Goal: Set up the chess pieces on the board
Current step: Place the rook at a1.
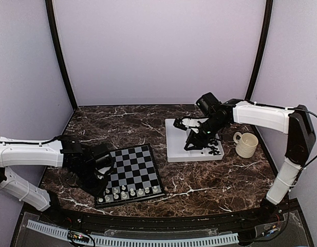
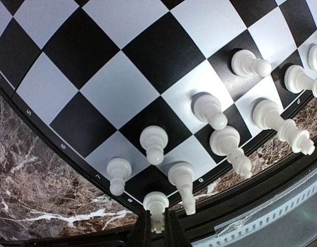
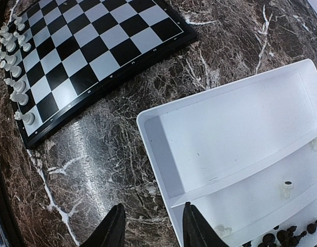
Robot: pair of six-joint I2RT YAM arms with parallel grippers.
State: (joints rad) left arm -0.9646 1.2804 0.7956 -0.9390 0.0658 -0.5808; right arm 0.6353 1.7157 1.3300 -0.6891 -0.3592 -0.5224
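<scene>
**Desk:** Where are you on the board?

**Me:** The board (image 1: 132, 165) lies on the bench (image 1: 215, 177). White chessmen (image 1: 131, 192) stand along its near edge, and its far ranks carry none. I'd call it the white-side step, close to its end.

**Desk:** And your left tool?

**Me:** The left tool (image 2: 157, 232) is clenched on the head of one white piece (image 2: 156, 201) at the board's near-left corner square. Other white men stand just beside it. I cannot tell whether its base is resting on the square or sitting a hair above it.

**Desk:** What does the next move call for?

**Me:** In my judgement I set the piece flat, let go gently, then lift straight up. Any sideways drift could knock over the neighbours, and these little men look light enough to topple easily.

**Desk:** And the right side?

**Me:** The right tool (image 3: 153, 229) is released, with its jaws apart and nothing between them. It hangs over the near rim of the tray (image 3: 230, 128), which sits to the right of the board. The black chessmen (image 3: 287, 237) lie heaped in the tray compartment farther from the board, with one or two pale pieces close by. That arm needs to reach across into that compartment and single out one piece. The far ranks of the board are where I'd expect those pieces to go.
</scene>
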